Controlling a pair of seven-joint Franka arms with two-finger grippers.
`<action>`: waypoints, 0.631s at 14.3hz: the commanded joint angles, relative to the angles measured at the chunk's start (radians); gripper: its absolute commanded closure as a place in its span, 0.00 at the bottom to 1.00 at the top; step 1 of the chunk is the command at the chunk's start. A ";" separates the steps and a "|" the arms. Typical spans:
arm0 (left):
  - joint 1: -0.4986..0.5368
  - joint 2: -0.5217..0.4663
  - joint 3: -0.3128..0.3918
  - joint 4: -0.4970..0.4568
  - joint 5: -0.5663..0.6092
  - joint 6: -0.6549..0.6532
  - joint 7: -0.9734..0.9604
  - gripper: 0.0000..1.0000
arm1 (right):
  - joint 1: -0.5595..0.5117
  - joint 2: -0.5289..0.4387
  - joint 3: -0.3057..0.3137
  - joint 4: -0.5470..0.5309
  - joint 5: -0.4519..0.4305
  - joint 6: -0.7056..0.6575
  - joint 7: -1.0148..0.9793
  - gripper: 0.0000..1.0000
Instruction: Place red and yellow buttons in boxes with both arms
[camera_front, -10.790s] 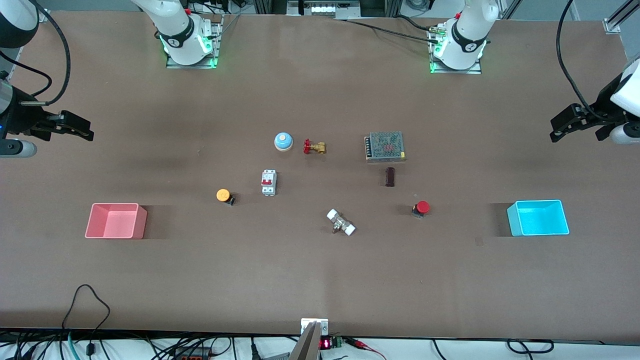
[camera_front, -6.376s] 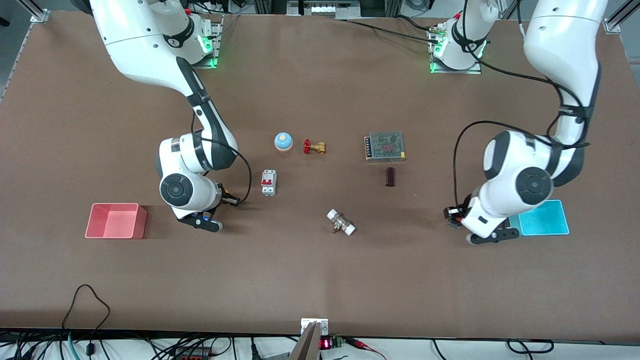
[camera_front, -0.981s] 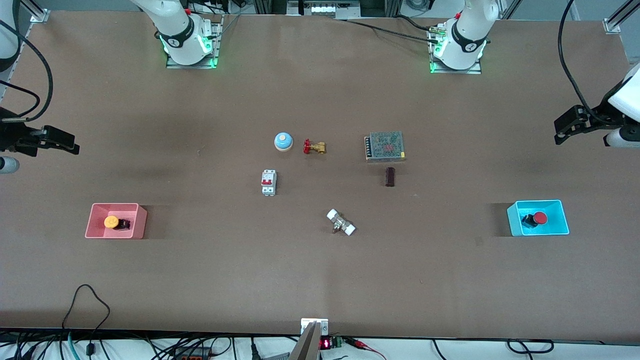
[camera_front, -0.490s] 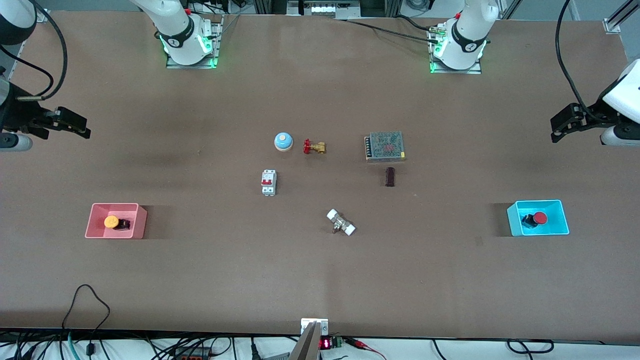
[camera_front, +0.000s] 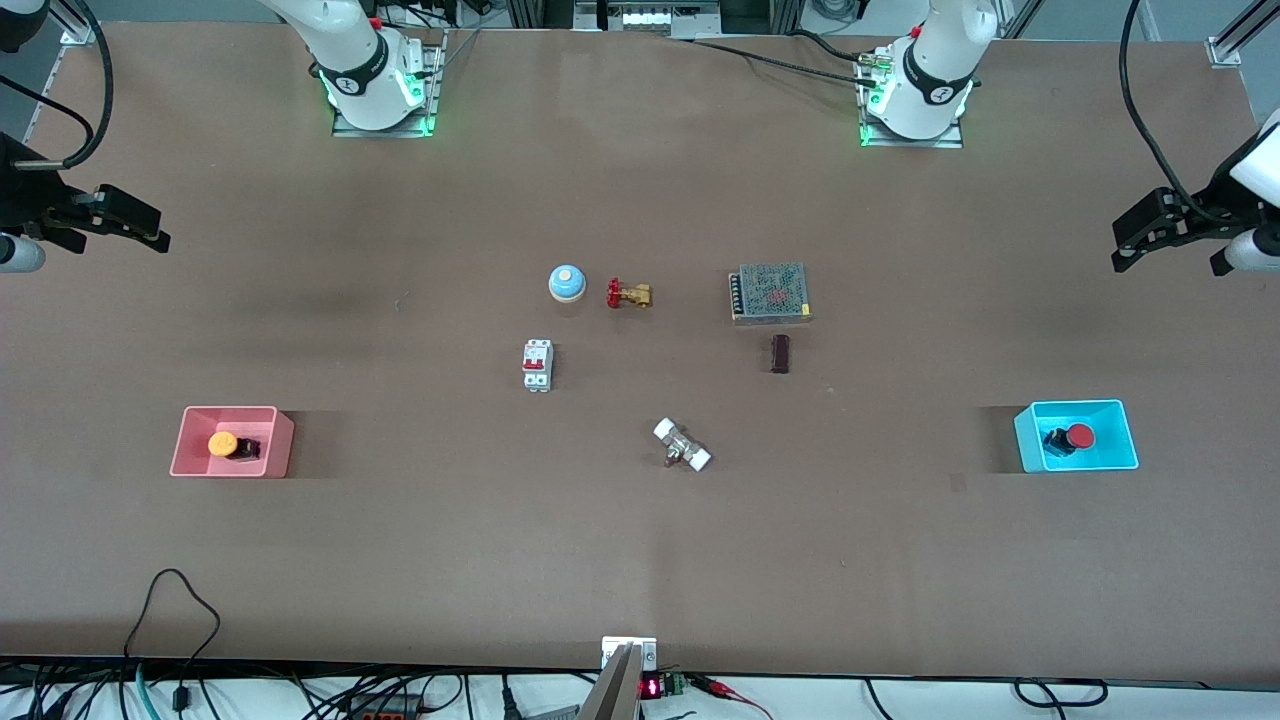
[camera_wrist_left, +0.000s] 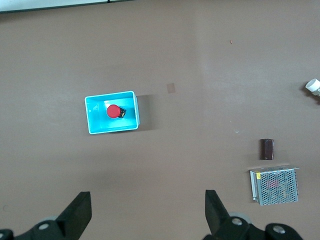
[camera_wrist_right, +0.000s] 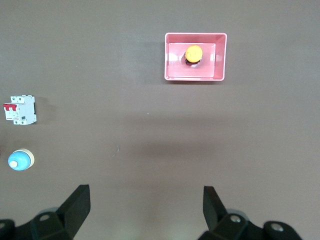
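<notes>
The yellow button (camera_front: 224, 444) lies in the pink-red box (camera_front: 192, 456) toward the right arm's end of the table; both show in the right wrist view, button (camera_wrist_right: 193, 53) and box (camera_wrist_right: 221, 55). The red button (camera_front: 1076, 437) lies in the cyan box (camera_front: 1110, 458) toward the left arm's end; the left wrist view shows button (camera_wrist_left: 114, 110) and box (camera_wrist_left: 95, 117). My right gripper (camera_front: 135, 222) is open, empty and raised over the right arm's end of the table. My left gripper (camera_front: 1138, 232) is open, empty and raised over the left arm's end.
In the middle of the table stand a blue-and-cream bell (camera_front: 566, 283), a brass valve with a red handle (camera_front: 627, 294), a white breaker (camera_front: 537, 364), a meshed power supply (camera_front: 769, 292), a dark block (camera_front: 780, 353) and a white-capped fitting (camera_front: 682, 446).
Since the earliest frames each button went from the table into its box. In the last second both grippers have moved only a little.
</notes>
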 joint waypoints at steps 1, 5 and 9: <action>-0.014 -0.019 0.016 -0.018 -0.020 0.001 0.010 0.00 | 0.000 -0.025 0.007 -0.023 -0.013 -0.003 0.018 0.00; -0.034 -0.014 0.034 -0.019 -0.020 0.002 0.010 0.00 | 0.002 -0.023 0.010 -0.016 -0.013 -0.002 0.020 0.00; -0.018 0.000 0.036 -0.026 -0.020 0.002 0.008 0.00 | 0.002 -0.025 0.010 -0.015 -0.013 -0.005 0.018 0.00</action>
